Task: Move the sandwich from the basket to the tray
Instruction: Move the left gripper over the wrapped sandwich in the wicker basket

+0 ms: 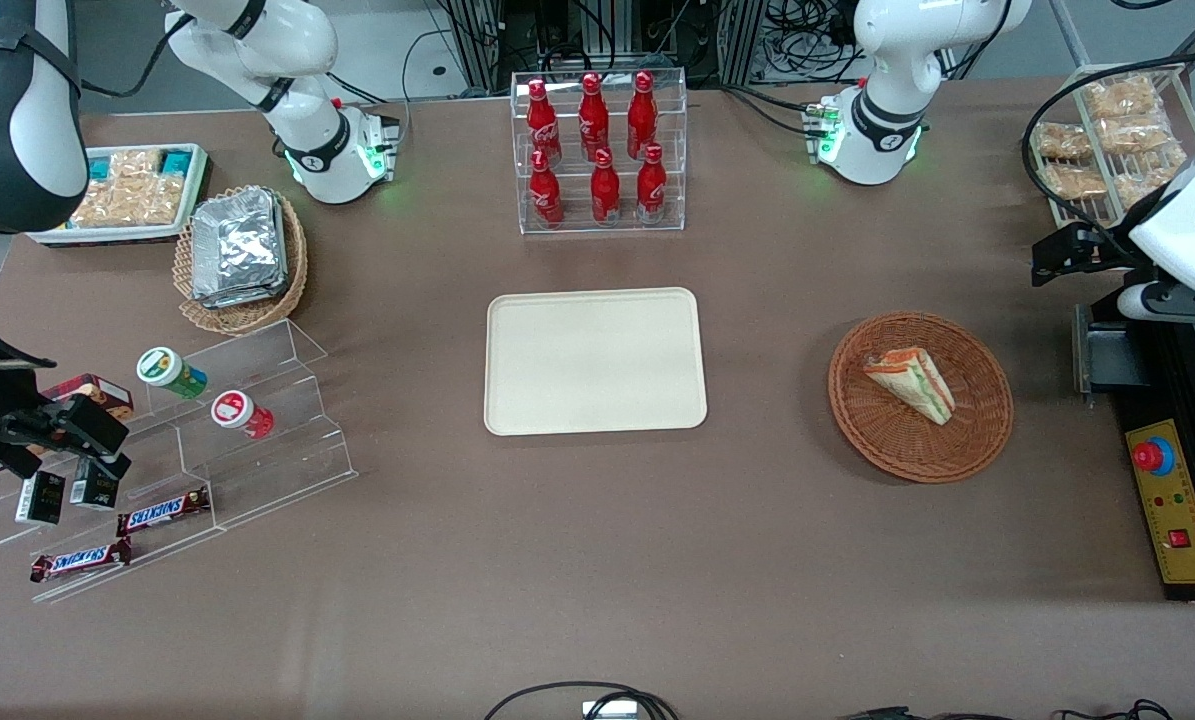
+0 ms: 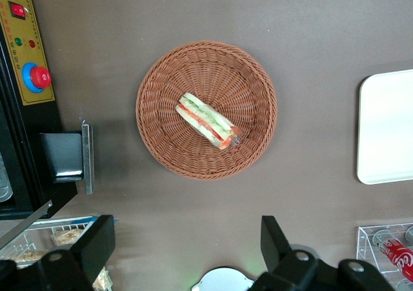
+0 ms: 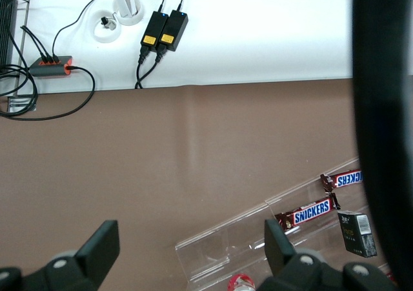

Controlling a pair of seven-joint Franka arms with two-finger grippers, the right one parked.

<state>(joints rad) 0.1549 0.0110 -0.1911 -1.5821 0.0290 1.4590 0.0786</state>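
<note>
The sandwich [image 1: 912, 383], a wrapped white-bread wedge with green, orange and red layers, lies in the reddish-brown wicker basket [image 1: 857, 420] toward the working arm's end of the table. The cream tray [image 1: 595, 360] lies flat at the table's middle, with nothing on it. My left gripper [image 1: 1057, 258] hangs above the table, beside the basket and a little farther from the front camera, apart from it. In the left wrist view the sandwich [image 2: 208, 120] sits in the basket [image 2: 161, 142], and the gripper [image 2: 187, 230] is open and empty, with bare table between its fingers. An edge of the tray [image 2: 387, 126] shows too.
A clear rack of red bottles [image 1: 600, 150] stands farther back than the tray. A black control box with a red button [image 1: 1172, 500] and a wire rack of snack bags [image 1: 1117, 130] flank the basket. A foil-packet basket [image 1: 242, 255] and an acrylic stand [image 1: 257, 430] lie toward the parked arm's end.
</note>
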